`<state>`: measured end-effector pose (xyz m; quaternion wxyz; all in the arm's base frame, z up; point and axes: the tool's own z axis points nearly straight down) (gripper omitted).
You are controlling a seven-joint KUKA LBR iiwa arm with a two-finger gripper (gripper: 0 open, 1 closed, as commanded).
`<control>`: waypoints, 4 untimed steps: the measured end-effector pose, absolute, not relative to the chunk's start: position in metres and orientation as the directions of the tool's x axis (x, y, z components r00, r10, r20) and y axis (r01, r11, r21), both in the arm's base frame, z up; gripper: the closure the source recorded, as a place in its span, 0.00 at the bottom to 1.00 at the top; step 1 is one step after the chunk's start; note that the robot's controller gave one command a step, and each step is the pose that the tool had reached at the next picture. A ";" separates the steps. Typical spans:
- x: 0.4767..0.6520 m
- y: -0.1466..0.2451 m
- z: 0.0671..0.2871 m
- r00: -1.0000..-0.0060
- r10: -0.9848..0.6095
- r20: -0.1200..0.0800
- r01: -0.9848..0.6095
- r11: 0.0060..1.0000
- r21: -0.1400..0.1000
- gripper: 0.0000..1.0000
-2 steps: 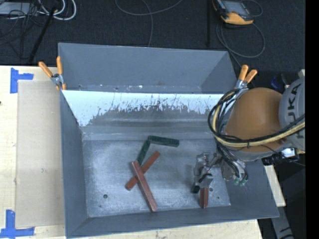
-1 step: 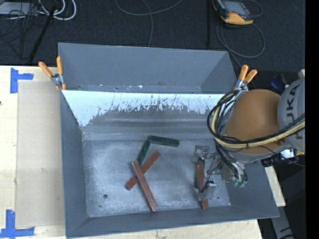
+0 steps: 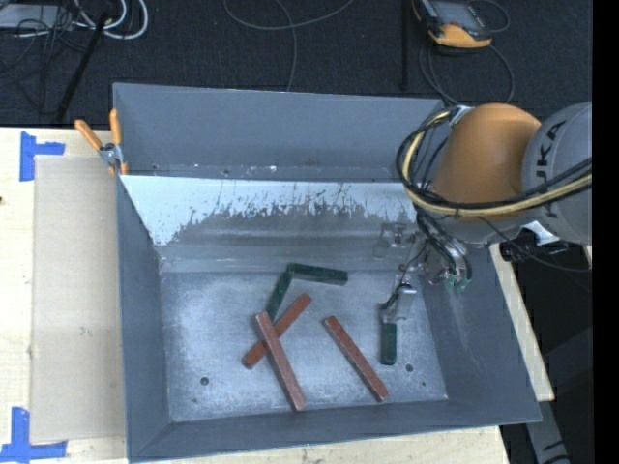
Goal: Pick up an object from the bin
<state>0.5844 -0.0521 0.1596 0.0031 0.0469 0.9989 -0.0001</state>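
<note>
Currently I am at the approach step of the pick, with nothing lifted yet. My gripper point(image 3: 392, 307) hangs low over the right part of the grey metal bin point(image 3: 193, 375), and its tip is at the far end of a short dark green flat bar point(image 3: 388, 343). That bar lies on the bin floor, running from far to near. I cannot tell whether my hand is released or clenched, nor whether the tip is touching the bar or stands just above it. I see nothing held clear of the floor, so I judge the grasp is not yet made. The next move, as I read it, calls for settling squarely over the bar, closing across its narrow width and then lifting straight up. A long reddish-brown flat strip point(image 3: 355, 358) lies slanted just to the left of the green bar, near it but apart, and I should take care not to catch it. Towards the middle of the bin, two more reddish-brown strips point(image 3: 279, 348) lie crossed, with two dark green bars point(image 3: 315, 275) just beyond them, all well apart from my hand.
</note>
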 end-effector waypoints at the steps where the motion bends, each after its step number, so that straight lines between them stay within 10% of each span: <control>1: 0.622 -0.038 0.089 -1.000 -0.025 0.001 -0.025 1.000 0.001 0.00; 2: 0.615 0.007 0.070 -0.994 0.106 0.002 0.106 0.994 0.000 0.00; 3: 0.616 0.007 0.072 -0.994 0.105 -0.002 0.105 0.994 0.002 1.00; 4: 0.618 -0.007 0.220 -0.997 0.072 -0.011 0.072 0.997 0.000 1.00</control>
